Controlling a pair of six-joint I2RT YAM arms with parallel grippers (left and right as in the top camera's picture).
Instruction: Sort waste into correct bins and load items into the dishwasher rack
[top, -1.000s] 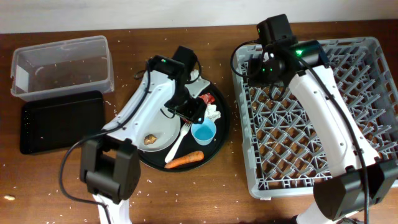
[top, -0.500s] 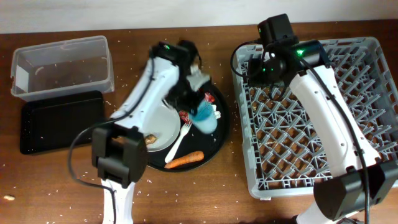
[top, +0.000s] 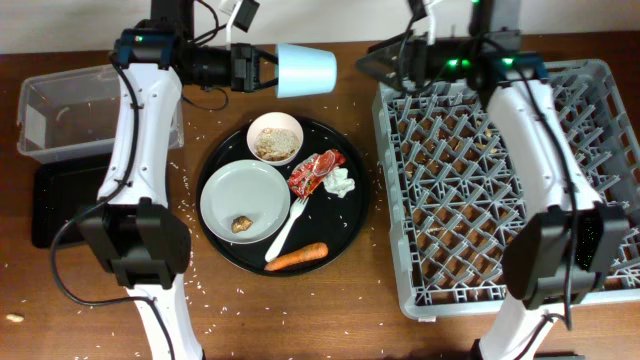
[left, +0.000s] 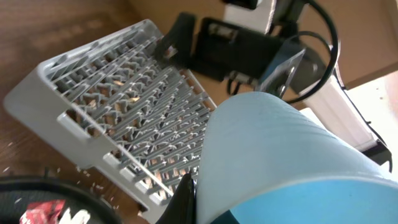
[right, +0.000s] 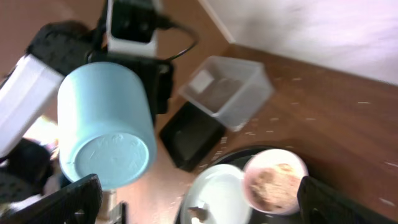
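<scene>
My left gripper (top: 266, 70) is shut on the rim of the light-blue cup (top: 306, 70) and holds it on its side, high above the table's back edge. In the left wrist view the cup (left: 280, 149) fills the right half, with one black finger (left: 185, 198) against its wall. My right gripper (top: 374, 62) stands open facing the cup's base (right: 107, 158), a short gap away, with nothing between its fingers (right: 65, 202). The grey dishwasher rack (top: 500, 190) lies on the right. The bowl of rice-like food (top: 275, 138), plate (top: 245, 195), fork (top: 288, 226), wrapper (top: 314, 172), tissue (top: 342, 184), carrot (top: 296, 258) and brown lump (top: 241, 224) sit on the round tray.
The round black tray (top: 355, 215) lies mid-table. A clear tub (top: 95, 105) and a shallow black tray (top: 60, 200) sit at the left. Rice grains are scattered over the wood. Both arms reach over the back of the table.
The left gripper closed on the cup, lifted it off the round tray and carried it up and back. The right gripper swung left off the rack corner and opened wide.
</scene>
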